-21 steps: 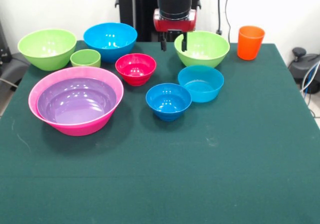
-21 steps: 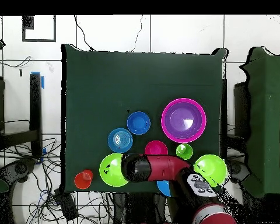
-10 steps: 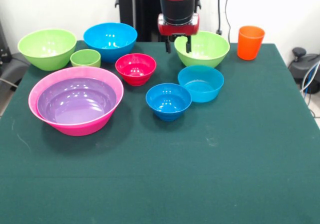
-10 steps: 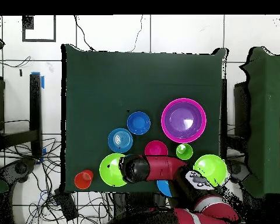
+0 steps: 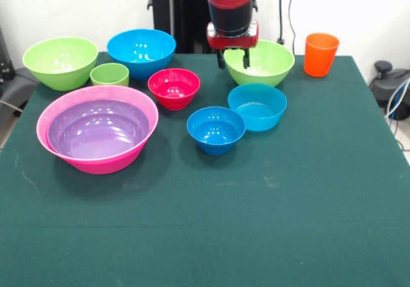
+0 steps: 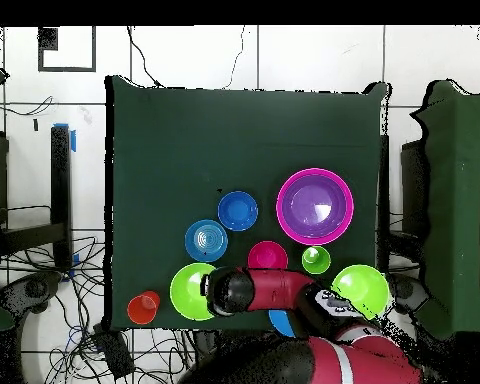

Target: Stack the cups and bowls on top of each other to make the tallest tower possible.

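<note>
Hanging over the left rim of a green bowl [image 5: 259, 61], the claw [image 5: 233, 59] had its two fingers a little apart, with the bowl's rim between them. That bowl sat at the back of the green bench [image 5: 256, 223], and the orange cup [image 5: 320, 54] stood just beside it at the corner. A teal bowl [image 5: 257, 106] sat in front of the green bowl, touching a small blue bowl [image 5: 216, 129]. The red bowl [image 5: 173, 88] sat close by, near the middle. Behind it was the big blue bowl [image 5: 141, 52], and next to that the short green cup [image 5: 109, 75] and another green bowl [image 5: 60, 61]. The purple bowl [image 5: 97, 129] lay inside the pink bowl [image 5: 144, 105]. Nothing else was stacked. From above, the red arm [image 6: 274, 292] covered part of the big blue bowl.
</note>
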{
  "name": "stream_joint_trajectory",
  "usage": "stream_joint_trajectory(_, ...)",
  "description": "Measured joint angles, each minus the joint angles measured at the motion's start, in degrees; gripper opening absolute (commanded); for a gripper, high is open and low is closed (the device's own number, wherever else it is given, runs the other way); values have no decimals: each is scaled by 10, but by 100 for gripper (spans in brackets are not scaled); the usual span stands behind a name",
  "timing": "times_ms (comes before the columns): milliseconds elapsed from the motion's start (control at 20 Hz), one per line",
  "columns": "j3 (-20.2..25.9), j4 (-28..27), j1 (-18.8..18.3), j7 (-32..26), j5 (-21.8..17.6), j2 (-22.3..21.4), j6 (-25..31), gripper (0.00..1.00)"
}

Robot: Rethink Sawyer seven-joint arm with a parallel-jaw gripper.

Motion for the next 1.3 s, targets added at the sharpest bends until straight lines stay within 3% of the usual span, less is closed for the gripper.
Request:
stream_joint_trajectory(100, 0, 0, 0, 0, 0, 7, -3, 100)
stream_joint_trajectory(150, 0, 0, -1, 0, 0, 16, -9, 0)
stream_joint_trajectory(1000, -1, 1, 5, 0, 0, 14, -18, 0)
stream_joint_trajectory(1300, -6, 1, 25, 0, 0, -25, -18, 0)
